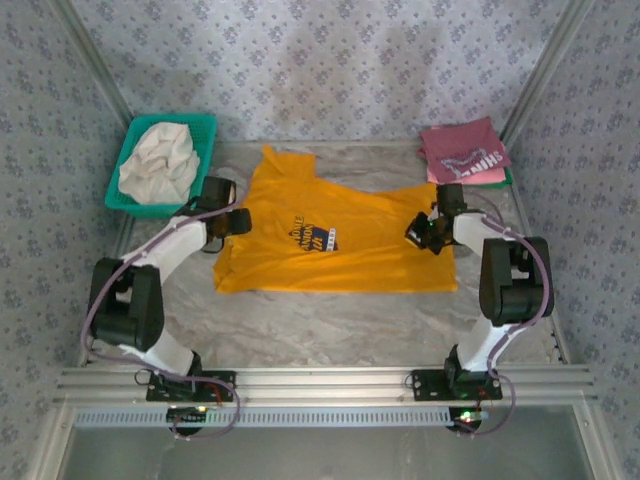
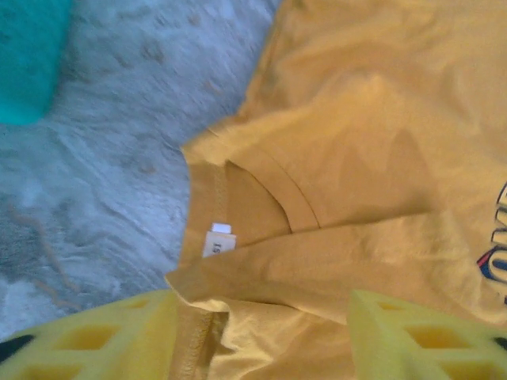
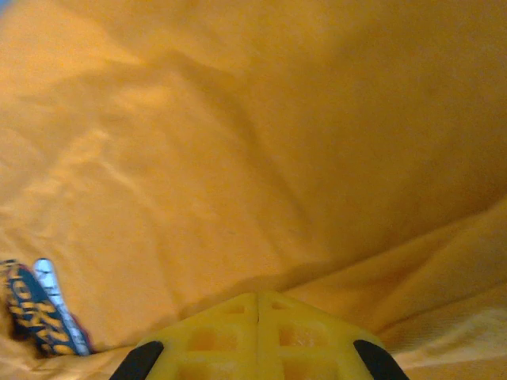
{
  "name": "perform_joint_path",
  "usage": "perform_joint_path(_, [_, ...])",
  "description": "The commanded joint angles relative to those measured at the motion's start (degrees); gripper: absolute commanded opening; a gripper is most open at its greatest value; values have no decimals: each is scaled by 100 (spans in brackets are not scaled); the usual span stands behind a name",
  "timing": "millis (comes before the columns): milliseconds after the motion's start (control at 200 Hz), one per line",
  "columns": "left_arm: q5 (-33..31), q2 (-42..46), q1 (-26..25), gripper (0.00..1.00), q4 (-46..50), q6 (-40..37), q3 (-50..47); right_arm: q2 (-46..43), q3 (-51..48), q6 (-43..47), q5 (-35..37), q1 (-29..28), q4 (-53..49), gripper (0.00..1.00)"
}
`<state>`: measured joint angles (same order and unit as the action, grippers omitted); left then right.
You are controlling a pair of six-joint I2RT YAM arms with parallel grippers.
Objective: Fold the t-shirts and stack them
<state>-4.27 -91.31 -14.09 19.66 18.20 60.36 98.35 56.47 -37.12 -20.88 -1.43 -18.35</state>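
Yellow shirt [image 1: 340,235] flat on counter [image 1: 330,320], ready to fold. Left hand [image 2: 261,321] apart over collar [image 2: 238,198]; right hand [image 3: 257,309] together on edge.

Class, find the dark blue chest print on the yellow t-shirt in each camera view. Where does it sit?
Top external: chest print at the centre of the mustard-yellow t-shirt.
Left wrist: right edge, halfway down, cut off.
Right wrist: bottom left corner.
Shared landmark: the yellow shirt fabric around it.
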Motion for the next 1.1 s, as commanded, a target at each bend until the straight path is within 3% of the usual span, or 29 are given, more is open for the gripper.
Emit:
perform_joint_path(0, [599,-492,29,69,722,-397,615,67,-221,-102,-45,108,38,0])
perform_joint_path(260, [401,-1018,-195,72,1105,-271,771,136,-236,-49,-30,205,101,0])
perform_joint_path(385, [107,-924,-628,65,1146,-447,746,267,-219,-41,-56,213,120,0])
perform_joint_path(520, [184,-1034,-703,57,1156,-354,645,408,-269,-118,-141,248,267,0])
perform_joint_path(635, [-233,-1018,-805,61,1307,-321,651,501,-267,-129,-198,257,296,0])
perform_joint_path(754, [-914,-479,-736,52,1371,-418,634,549,-259,-103,-248,268,289,0])
perform_joint_path(864, [-623,-282,-302,26,1244,-346,595,578,-224,-101,-258,296,304,0])
perform_joint_path(914, [-609,-253,-257,26,1252,-400,637,596,-190,-83,-272,299,278,0])
perform_joint_path(1044, [-1095,28,-334,38,1207,-165,595,533,-285,-105,-224,319,284,0])
perform_joint_path(1094, [-904,163,-340,42,1022,-191,499,512,-313,-105,-208,319,275,0])
